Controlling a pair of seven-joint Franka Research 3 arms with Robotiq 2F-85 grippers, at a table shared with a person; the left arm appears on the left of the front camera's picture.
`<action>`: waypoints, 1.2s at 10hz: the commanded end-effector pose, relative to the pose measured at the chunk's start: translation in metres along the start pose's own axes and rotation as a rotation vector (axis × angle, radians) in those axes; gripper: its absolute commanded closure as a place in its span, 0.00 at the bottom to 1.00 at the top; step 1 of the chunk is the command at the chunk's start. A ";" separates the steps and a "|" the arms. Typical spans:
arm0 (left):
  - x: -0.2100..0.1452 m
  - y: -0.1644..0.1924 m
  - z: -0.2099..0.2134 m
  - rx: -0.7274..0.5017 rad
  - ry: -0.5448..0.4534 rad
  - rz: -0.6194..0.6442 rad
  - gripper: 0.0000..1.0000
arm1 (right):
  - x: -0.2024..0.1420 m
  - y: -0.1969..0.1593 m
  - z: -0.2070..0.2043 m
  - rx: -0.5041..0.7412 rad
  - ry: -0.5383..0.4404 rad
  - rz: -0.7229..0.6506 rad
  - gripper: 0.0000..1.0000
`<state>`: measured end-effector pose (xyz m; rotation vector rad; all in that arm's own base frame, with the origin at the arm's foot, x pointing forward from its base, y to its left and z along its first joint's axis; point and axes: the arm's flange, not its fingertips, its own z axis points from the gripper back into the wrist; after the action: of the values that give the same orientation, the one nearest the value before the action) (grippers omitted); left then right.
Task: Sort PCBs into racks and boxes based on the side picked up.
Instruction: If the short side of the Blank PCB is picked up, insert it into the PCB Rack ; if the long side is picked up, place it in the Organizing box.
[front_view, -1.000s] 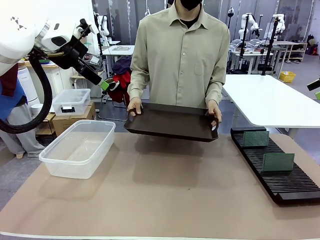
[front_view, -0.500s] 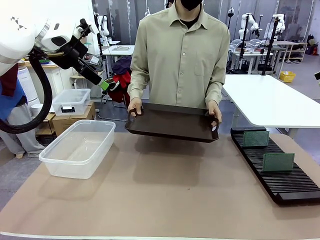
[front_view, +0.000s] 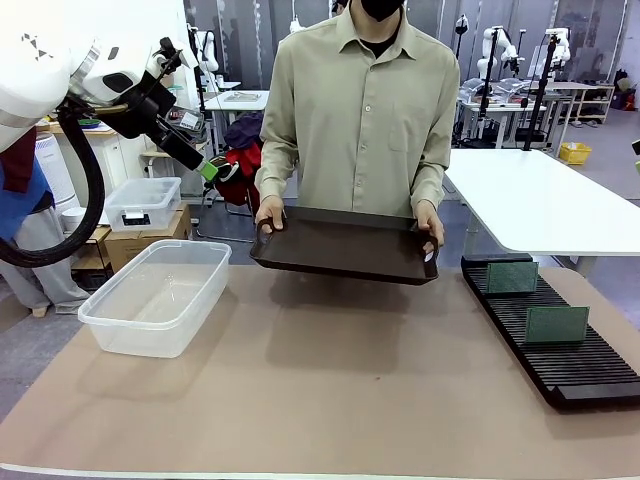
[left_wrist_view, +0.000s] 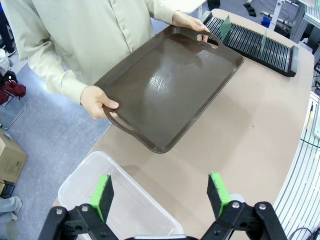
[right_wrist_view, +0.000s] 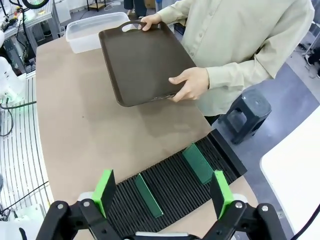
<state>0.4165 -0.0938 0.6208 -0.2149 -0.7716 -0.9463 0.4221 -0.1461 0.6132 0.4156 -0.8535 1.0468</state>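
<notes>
Two green PCBs (front_view: 512, 277) (front_view: 556, 324) stand upright in slots of the long black rack (front_view: 580, 375) on the table's right side. In the right wrist view my right gripper (right_wrist_view: 163, 192) hangs open high over that rack (right_wrist_view: 225, 155), above the two PCBs (right_wrist_view: 197, 162) (right_wrist_view: 147, 195). The clear plastic box (front_view: 155, 295) sits on the left with nothing in it. My left gripper (front_view: 212, 170) is raised above it, open and holding nothing (left_wrist_view: 160, 195), with the box rim (left_wrist_view: 80, 172) well below its fingers.
A person at the far side holds a dark brown handled tray (front_view: 345, 245) in both hands over the table's far middle; nothing lies on it (left_wrist_view: 170, 90). A small lidded clear bin (front_view: 143, 203) stands on a carton behind the table's left.
The person has shifted the tray very slightly. The right gripper's tip, seen at the front view's right edge a second ago, has risen almost out of that picture. The left arm is still.
</notes>
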 end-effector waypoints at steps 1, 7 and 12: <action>-0.002 0.001 0.000 0.000 0.002 0.007 0.00 | 0.000 -0.001 0.003 -0.006 0.000 -0.001 0.00; -0.002 0.001 0.000 0.000 0.002 0.007 0.00 | 0.000 -0.001 0.003 -0.006 0.000 -0.001 0.00; -0.002 0.001 0.000 0.000 0.002 0.007 0.00 | 0.000 -0.001 0.003 -0.006 0.000 -0.001 0.00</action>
<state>0.4165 -0.0938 0.6208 -0.2149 -0.7716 -0.9463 0.4211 -0.1504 0.6149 0.4125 -0.8604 1.0415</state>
